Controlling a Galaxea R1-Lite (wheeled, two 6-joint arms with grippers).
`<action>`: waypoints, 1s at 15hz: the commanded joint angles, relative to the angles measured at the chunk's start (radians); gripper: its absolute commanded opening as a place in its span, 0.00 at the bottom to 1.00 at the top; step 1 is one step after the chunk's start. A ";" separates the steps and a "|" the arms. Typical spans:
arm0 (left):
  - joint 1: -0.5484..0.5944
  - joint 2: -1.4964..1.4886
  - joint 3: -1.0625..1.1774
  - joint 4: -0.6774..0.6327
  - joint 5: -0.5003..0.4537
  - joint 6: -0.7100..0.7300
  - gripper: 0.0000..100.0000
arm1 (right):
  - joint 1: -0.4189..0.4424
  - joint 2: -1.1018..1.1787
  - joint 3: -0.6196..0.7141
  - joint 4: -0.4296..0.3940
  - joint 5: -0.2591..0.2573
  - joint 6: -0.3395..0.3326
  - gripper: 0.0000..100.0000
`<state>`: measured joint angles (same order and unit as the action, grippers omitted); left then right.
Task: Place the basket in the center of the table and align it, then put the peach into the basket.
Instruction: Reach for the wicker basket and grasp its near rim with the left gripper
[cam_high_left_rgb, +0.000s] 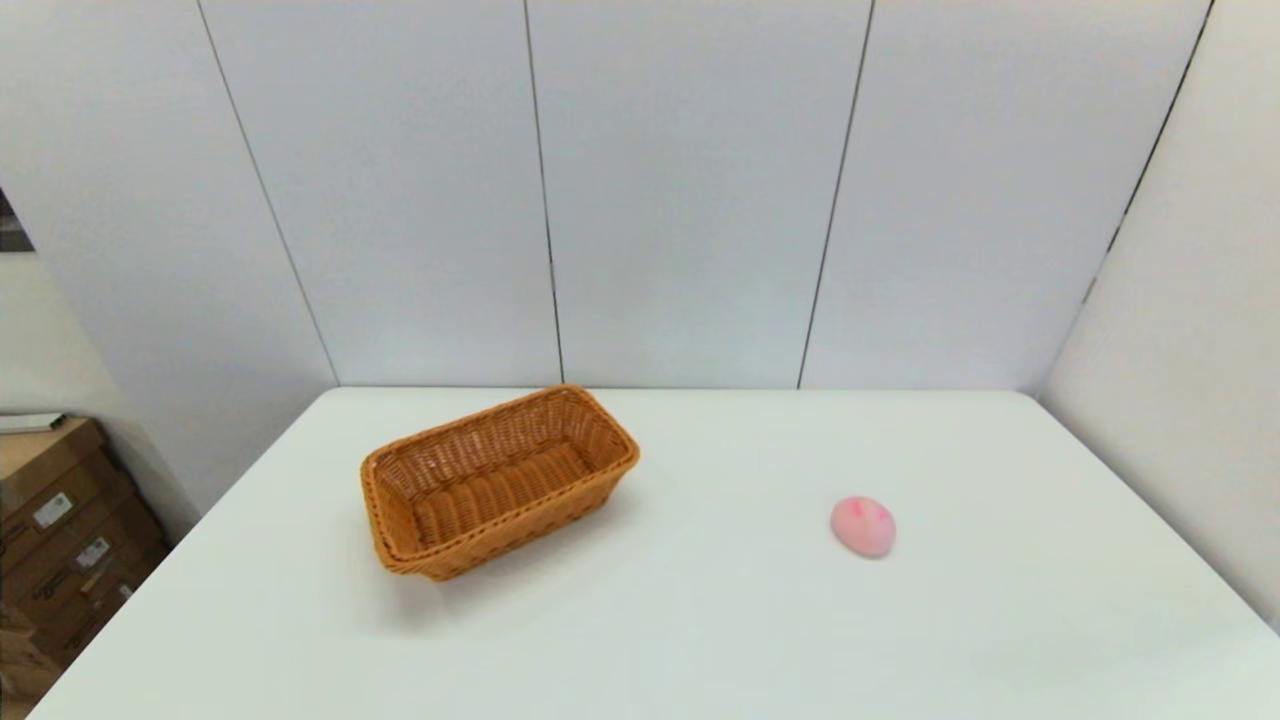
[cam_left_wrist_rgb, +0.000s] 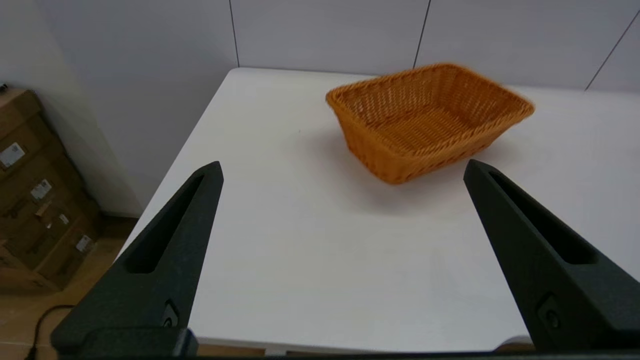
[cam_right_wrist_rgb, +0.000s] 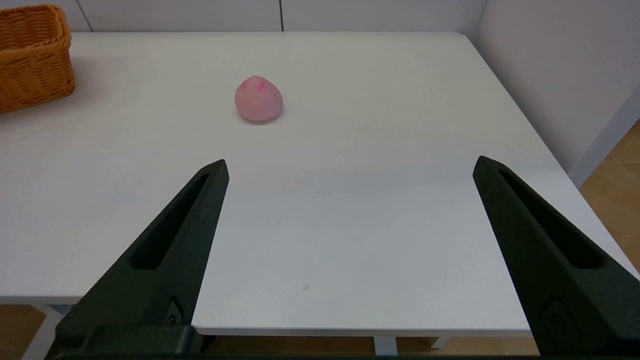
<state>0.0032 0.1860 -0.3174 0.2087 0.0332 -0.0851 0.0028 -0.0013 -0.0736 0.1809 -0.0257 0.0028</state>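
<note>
Head view: wicker basket (cam_high_left_rgb: 497, 478) sits on the white table (cam_high_left_rgb: 700, 620), left of frame centre, toward the far edge. It's rotated, long axis running lower left to upper right, not square to the table edges. Upright, open side up, nothing in it: only the woven floor shows. Left wrist view confirms this, with the inside of the basket (cam_left_wrist_rgb: 427, 120) bare weave.

Peach (cam_high_left_rgb: 863, 526) lies on the table right of centre, well apart from the basket, with open tabletop between them. Blush patch faces up. In the right wrist view the peach (cam_right_wrist_rgb: 258, 99) is in the upper centre-left and a corner of the basket (cam_right_wrist_rgb: 32, 55) is at the upper left edge.

Left gripper (cam_left_wrist_rgb: 342, 170): fingers spread wide, holding nothing, above the near-left part of the table, clear of the basket.

Right gripper (cam_right_wrist_rgb: 350, 167): fingers spread wide too, holding nothing, above the near-right part of the table, clear of the peach.

Neither arm shows in the head view.

Cardboard boxes (cam_high_left_rgb: 60, 530) are stacked on the floor at lower left, beside the table.
</note>
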 joint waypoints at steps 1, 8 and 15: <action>0.003 0.636 -0.428 0.006 0.008 -0.188 1.00 | 0.000 0.000 -0.002 0.003 0.000 0.000 1.00; -0.065 1.235 -0.549 0.021 0.010 -0.427 1.00 | 0.000 0.000 -0.002 0.009 0.000 0.000 1.00; -0.160 1.529 -0.578 0.018 0.048 -0.575 1.00 | 0.000 0.000 -0.002 0.009 0.000 0.000 1.00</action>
<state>-0.1298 1.5587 -0.8698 0.2266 0.0787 -0.6172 0.0028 -0.0013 -0.0760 0.1894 -0.0257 0.0032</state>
